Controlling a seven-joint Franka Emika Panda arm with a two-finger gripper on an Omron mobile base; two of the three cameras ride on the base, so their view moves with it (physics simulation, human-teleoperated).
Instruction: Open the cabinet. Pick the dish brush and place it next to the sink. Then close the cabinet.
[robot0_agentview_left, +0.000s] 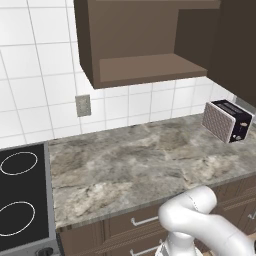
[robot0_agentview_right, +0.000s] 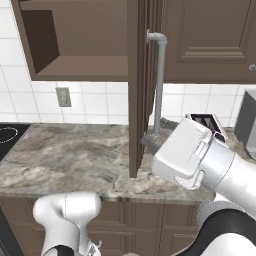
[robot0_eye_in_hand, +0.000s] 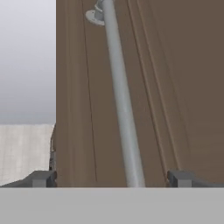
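Note:
The cabinet (robot0_agentview_left: 140, 70) on the wall stands open, and its dark brown door (robot0_agentview_right: 135, 100) is swung out edge-on toward me. What I see of the shelf (robot0_agentview_right: 75, 65) inside is bare. The dish brush is hidden or out of view. A long silver bar handle (robot0_agentview_right: 159, 80) runs down the door. My gripper (robot0_agentview_right: 151, 140) is at the handle's lower end. In the hand view the handle (robot0_eye_in_hand: 120, 100) passes between my fingertips, and the gripper (robot0_eye_in_hand: 113, 178) is open around it without pinching it.
A toaster (robot0_agentview_left: 227, 121) sits at the back right of the marble counter (robot0_agentview_left: 140, 160), behind my arm in the right base view. A stove (robot0_agentview_left: 20, 195) borders the counter on the left. There is a wall outlet (robot0_agentview_left: 83, 105), a closed neighbouring cabinet (robot0_agentview_right: 210, 40), and drawers (robot0_agentview_left: 145, 220) below.

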